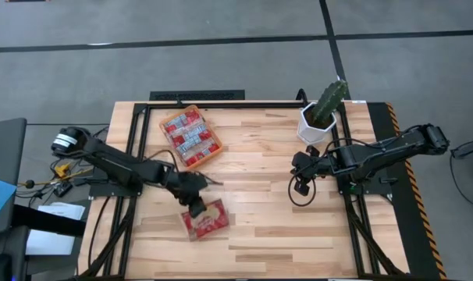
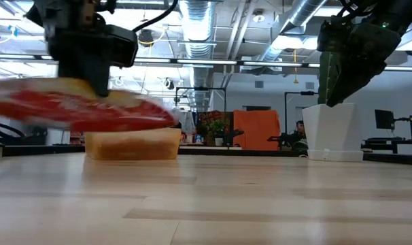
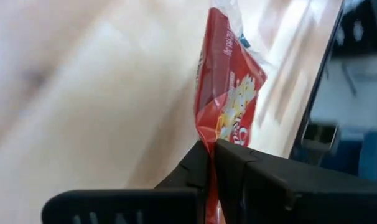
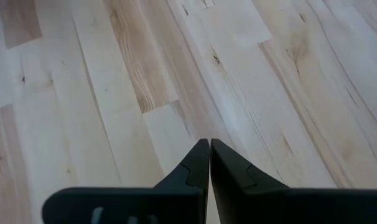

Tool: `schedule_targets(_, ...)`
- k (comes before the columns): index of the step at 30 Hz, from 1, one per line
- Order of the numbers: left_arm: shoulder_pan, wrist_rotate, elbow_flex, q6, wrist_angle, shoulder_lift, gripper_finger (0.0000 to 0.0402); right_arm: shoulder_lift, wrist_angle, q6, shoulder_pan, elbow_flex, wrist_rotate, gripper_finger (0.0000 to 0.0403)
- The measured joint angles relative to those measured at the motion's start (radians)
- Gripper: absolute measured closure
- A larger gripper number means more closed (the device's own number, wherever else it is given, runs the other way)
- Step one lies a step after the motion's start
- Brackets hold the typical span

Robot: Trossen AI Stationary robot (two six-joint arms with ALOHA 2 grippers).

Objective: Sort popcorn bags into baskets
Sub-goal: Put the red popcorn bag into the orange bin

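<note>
A red popcorn bag (image 1: 206, 219) with a yellowish centre picture is held by my left gripper (image 1: 194, 204) near the table's near-left part; in the low view the bag (image 2: 83, 109) shows lifted clear of the wood. The orange basket (image 1: 190, 136) sits at the far left, filled with several red and silver-grey packets; the basket's front wall (image 2: 132, 144) shows in the low view. My right gripper (image 1: 302, 186) hovers shut over bare wood right of centre, near the cactus pot, touching nothing. My left gripper pinches the popcorn bag by its edge (image 3: 204, 134) between the two shut fingers (image 3: 235, 163). The bag (image 3: 229, 93) extends forward from the fingertips, edge-on to the wrist camera. In the low view it hangs roughly level below the gripper (image 2: 90, 51), clear of the table.
A white pot with a green cactus (image 1: 324, 113) stands at the far right of the table, just beyond my right arm. A black frame rail (image 1: 221, 103) runs along the far edge. Bare wood lies across the middle and near side of the table (image 1: 283, 234).
</note>
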State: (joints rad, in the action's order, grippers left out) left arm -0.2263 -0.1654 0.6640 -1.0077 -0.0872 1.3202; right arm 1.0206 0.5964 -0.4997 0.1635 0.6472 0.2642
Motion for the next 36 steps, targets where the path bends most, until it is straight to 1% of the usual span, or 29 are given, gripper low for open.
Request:
schedule_targets(3, 0.059, 0.043, 0.0, 0.005, -0.044, -0.071, 0.0401, 0.0, -0.002, 0.002, 0.0, 0.0, 0.0, 0.0361)
schedule_targets(7, 0.163, 0.064, 0.001, 0.052, -0.111, -0.176, 0.0401, 0.0, -0.004, 0.007, 0.0, 0.0, 0.009, 0.0361)
schedule_targets(10, 0.261, 0.051, 0.002, 0.092, -0.151, -0.248, 0.0401, 0.0, -0.006, 0.008, 0.0, 0.0, 0.024, 0.0361)
schedule_targets(13, 0.368, 0.002, 0.008, 0.133, -0.198, -0.305, 0.0401, 0.0, -0.007, 0.011, -0.002, 0.0, 0.026, 0.0361)
schedule_targets(16, 0.467, -0.031, 0.051, 0.206, -0.296, -0.338, 0.0401, 0.0, -0.007, 0.011, -0.002, 0.0, 0.026, 0.0361)
schedule_targets(19, 0.562, -0.036, 0.114, 0.314, -0.421, -0.337, 0.0401, 0.0, -0.008, 0.01, -0.002, 0.0, 0.026, 0.0361)
schedule_targets(23, 0.687, -0.038, 0.18, 0.459, -0.501, -0.307, 0.0401, 0.0, -0.008, 0.01, -0.002, 0.0, 0.028, 0.0361)
schedule_targets(25, 0.752, -0.044, 0.193, 0.511, -0.512, -0.288, 0.0401, 0.0, -0.008, 0.009, -0.002, 0.0, 0.029, 0.0361)
schedule_targets(30, 0.891, -0.105, 0.198, 0.627, -0.519, -0.233, 0.0401, 0.0, -0.008, -0.006, -0.002, 0.0, 0.029, 0.0361)
schedule_targets(36, 0.969, -0.17, 0.198, 0.74, -0.525, -0.138, 0.0401, 0.0, -0.006, -0.023, -0.002, 0.0, 0.03, 0.0361)
